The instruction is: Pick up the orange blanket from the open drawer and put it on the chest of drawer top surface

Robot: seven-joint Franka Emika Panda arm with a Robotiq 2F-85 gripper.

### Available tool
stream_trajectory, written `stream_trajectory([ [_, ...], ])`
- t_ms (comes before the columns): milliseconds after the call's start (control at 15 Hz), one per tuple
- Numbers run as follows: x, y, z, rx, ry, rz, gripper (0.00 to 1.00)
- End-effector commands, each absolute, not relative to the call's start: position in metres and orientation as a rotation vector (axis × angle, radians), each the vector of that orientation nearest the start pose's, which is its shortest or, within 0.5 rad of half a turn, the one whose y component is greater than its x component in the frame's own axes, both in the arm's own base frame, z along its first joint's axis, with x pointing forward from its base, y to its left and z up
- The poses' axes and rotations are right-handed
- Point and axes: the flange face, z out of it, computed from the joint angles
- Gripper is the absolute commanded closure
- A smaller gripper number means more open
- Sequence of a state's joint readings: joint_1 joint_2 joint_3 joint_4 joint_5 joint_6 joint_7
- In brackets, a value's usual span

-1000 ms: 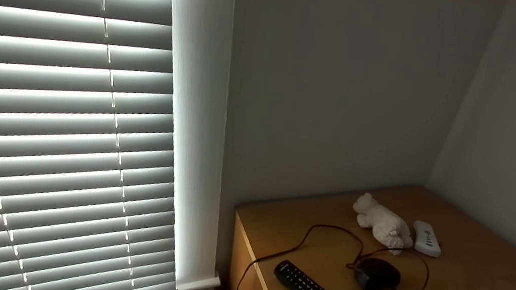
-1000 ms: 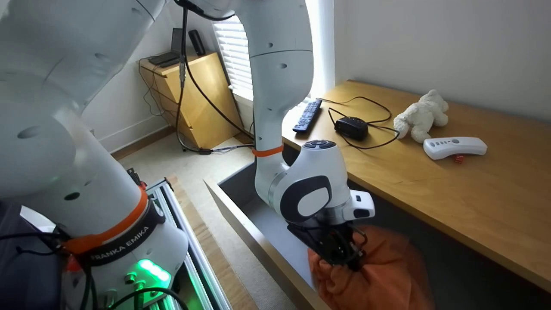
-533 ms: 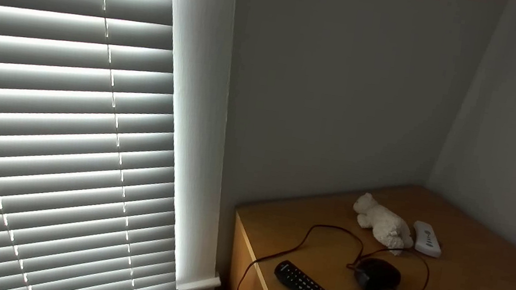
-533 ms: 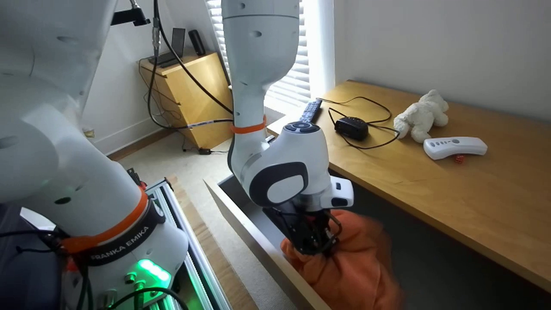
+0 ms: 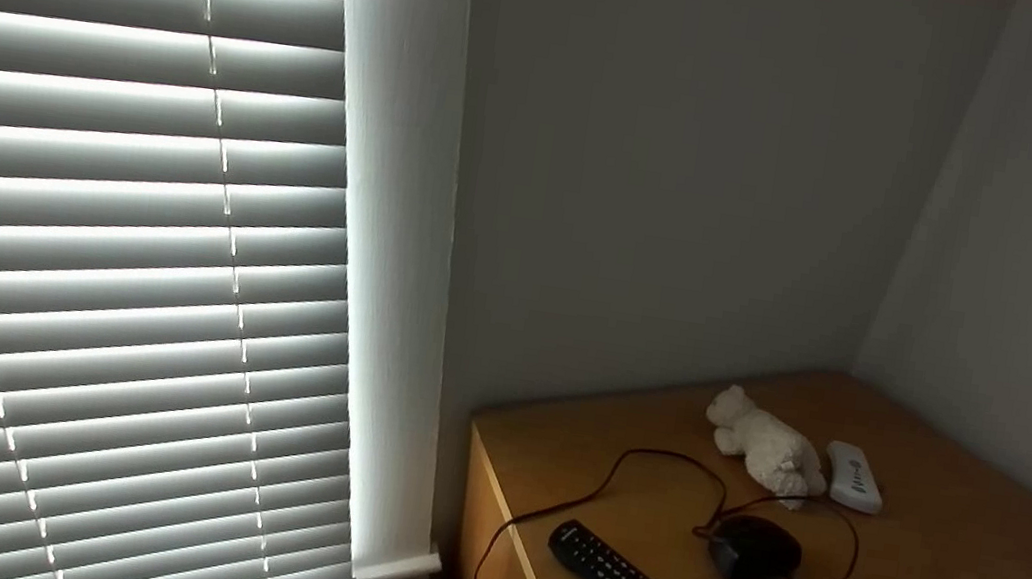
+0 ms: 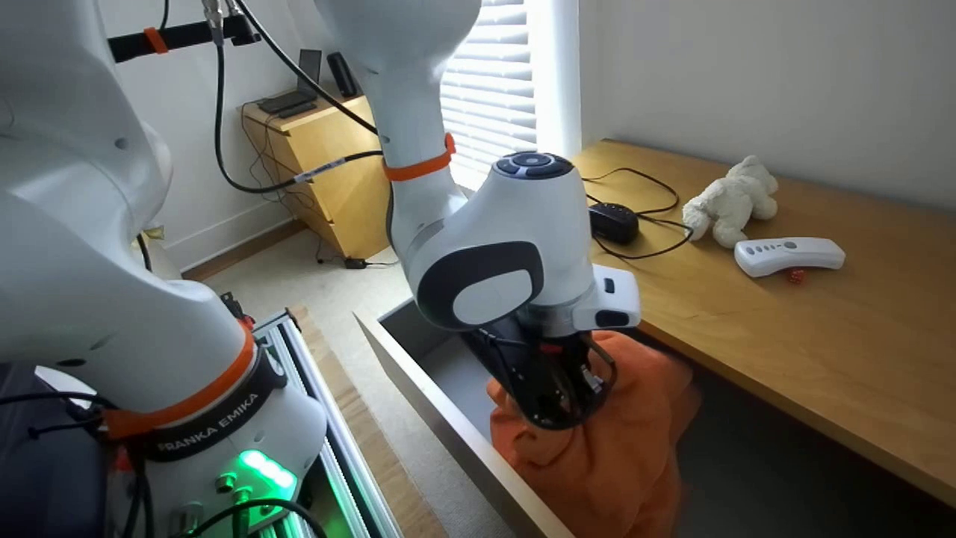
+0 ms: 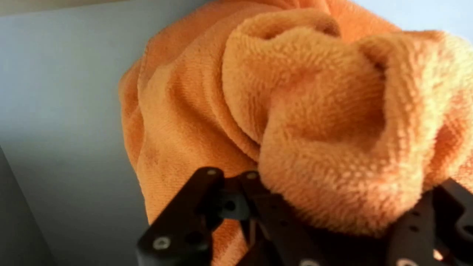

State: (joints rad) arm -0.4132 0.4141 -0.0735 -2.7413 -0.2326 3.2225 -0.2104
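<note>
The gripper (image 6: 564, 411) looks clamped on a bunched fold of the blanket (image 6: 597, 478): the wrist view shows cloth packed between its two sides, though the tips are buried. The blanket hangs in front of the worktop (image 6: 844, 336), mostly below its front edge, over the drawer (image 6: 426, 400); whether the lower end touches bottom is out of frame.

The step in hand is, I judge, the lift. Best to go straight up, slowly to limit swing, until the trailing cloth would pass above the worktop's front edge, and only then cross over it. A low hem could drag the corded black device (image 6: 614, 222) on the worktop, so aim past the white remote (image 6: 788, 256), toward the worktop's end away from the blinds (image 6: 489, 97), and lower fully before releasing.
</note>
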Motion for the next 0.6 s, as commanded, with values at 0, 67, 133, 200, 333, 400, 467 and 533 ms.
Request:
stream_trajectory([
  [0,0.315,-0.160,0.153,-3.162,0.032,-0.149,1.00],
  [67,0.343,-0.173,0.153,-3.150,0.031,-0.170,1.00],
  [133,0.351,-0.176,0.160,-3.145,0.028,-0.192,1.00],
  [200,0.354,-0.177,0.167,-3.138,0.027,-0.209,1.00],
  [333,0.362,-0.179,0.183,-3.131,0.023,-0.254,1.00],
  [400,0.354,-0.174,0.190,-3.138,0.032,-0.289,1.00],
  [467,0.364,-0.178,0.197,-3.131,0.038,-0.333,1.00],
  [533,0.372,-0.181,0.205,-3.131,0.051,-0.383,1.00],
])
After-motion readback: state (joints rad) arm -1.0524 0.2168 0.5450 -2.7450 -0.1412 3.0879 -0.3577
